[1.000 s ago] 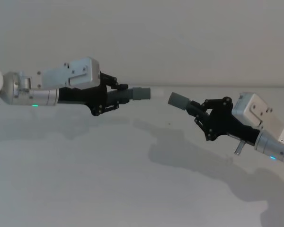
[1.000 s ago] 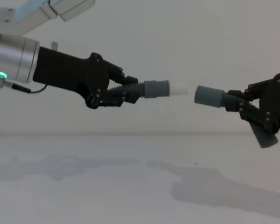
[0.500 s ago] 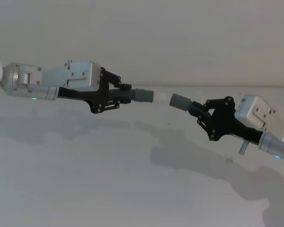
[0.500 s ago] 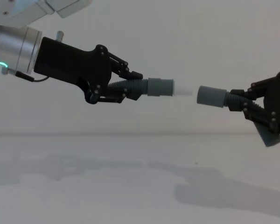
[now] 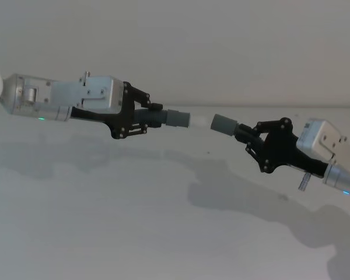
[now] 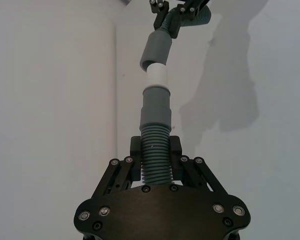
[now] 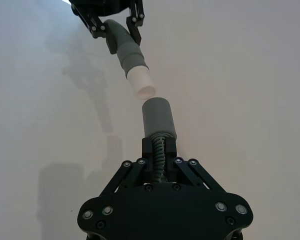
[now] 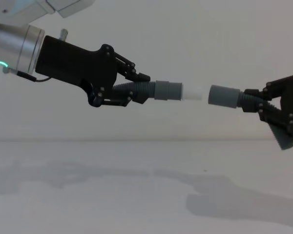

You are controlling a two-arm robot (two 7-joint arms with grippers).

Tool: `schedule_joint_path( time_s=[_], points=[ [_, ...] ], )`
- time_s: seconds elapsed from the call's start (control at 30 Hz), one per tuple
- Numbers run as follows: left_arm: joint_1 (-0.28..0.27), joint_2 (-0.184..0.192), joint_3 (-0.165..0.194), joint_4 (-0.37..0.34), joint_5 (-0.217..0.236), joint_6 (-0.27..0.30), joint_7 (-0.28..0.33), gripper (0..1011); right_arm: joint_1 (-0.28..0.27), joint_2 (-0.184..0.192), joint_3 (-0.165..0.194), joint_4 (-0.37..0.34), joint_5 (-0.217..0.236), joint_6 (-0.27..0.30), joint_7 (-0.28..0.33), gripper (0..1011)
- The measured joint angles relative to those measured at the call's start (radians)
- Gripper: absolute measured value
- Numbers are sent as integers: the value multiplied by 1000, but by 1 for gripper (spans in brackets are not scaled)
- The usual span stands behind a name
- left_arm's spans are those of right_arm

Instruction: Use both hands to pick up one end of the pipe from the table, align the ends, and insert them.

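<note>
We see the wide white table (image 5: 105, 233) bare beneath the work, carrying the shadows of the arms across its middle and right part, since both halves of the pipe are lifted clear of it. The left hand (image 8: 136, 91) reaches in from the left side of the table, its fingers clamped on the ribbed middle of the left pipe piece (image 8: 166, 90). The right hand (image 8: 256, 102) comes in from the right side and a little lower, closed in the same way on the ribbed part of the right pipe piece (image 8: 223, 96), whose other end hangs down below that hand. The left piece ends in a white tip (image 8: 191, 92), which faces the open collar (image 7: 157, 116) of the right piece. The two are near each other but apart, and from the right wrist they look angled rather than in one line. We judge the step in hand to be the aligning, with the insertion not yet made. The next move calls for bringing both axes onto one line, then closing the small gap straight along it so that the tip enters the collar.
</note>
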Motion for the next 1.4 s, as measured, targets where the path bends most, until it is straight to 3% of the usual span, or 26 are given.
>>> schedule_joint_path(
  time_s=[0.5,1.4],
  points=[
    [-5,-1,3,3,2,-10,-6,309,-6,29,-4,-21,25,-42,22,123],
    [-7,-1,4,5,3,-14,-8,309,35,25,-44,-11,43,-4,35,123]
  ],
)
